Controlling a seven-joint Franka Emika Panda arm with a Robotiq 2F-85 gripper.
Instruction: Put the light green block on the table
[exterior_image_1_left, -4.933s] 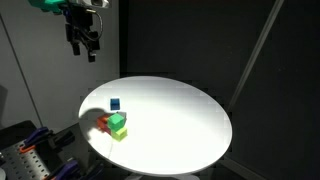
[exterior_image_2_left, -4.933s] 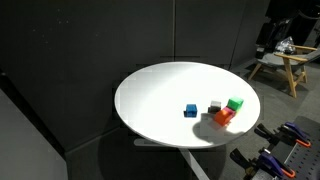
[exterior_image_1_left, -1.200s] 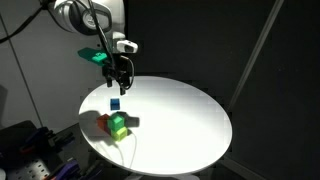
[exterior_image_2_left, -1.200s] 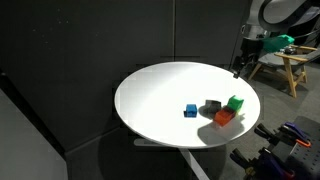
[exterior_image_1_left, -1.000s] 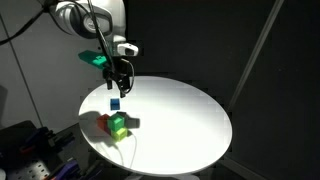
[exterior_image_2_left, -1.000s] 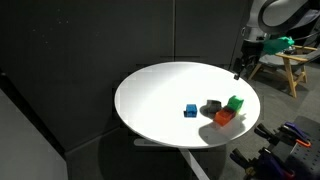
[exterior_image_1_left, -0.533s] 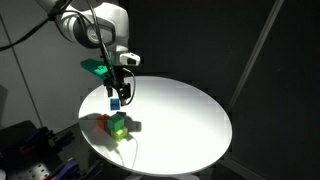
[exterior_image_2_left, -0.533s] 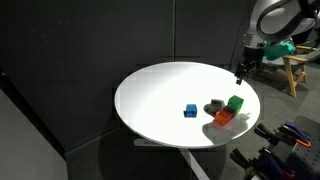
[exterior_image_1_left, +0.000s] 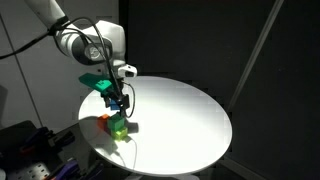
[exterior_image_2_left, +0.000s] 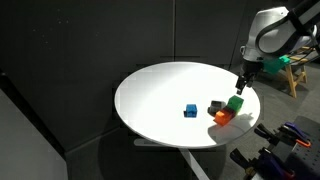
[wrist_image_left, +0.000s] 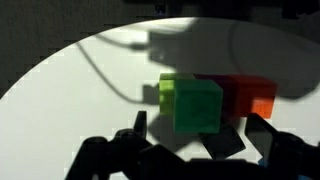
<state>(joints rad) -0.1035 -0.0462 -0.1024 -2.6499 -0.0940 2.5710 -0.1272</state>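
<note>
The light green block (wrist_image_left: 197, 105) is a bright green cube at the middle of the wrist view. It also shows in both exterior views (exterior_image_1_left: 118, 124) (exterior_image_2_left: 235, 102). A yellower lime-green cube (wrist_image_left: 166, 93) shows as a strip at its left and seems to lie under it. A red cube (wrist_image_left: 251, 94) (exterior_image_2_left: 222, 116) touches it on one side. My gripper (wrist_image_left: 200, 142) (exterior_image_1_left: 120, 107) (exterior_image_2_left: 240, 88) is open and empty, just above the green block, with its fingers spread wider than the block. All stand on the round white table (exterior_image_1_left: 180, 110) (exterior_image_2_left: 160, 95).
A small blue cube (exterior_image_2_left: 190, 110) lies apart towards the table's middle. A dark cube (exterior_image_2_left: 214, 107) sits next to the red one. The blocks lie close to the table's edge. Clamps and a bench (exterior_image_2_left: 280, 62) stand beyond the table.
The arm has come down from high above and moved over the stacked blocks. The gripper now hangs just above the green block. The blocks have not moved.
</note>
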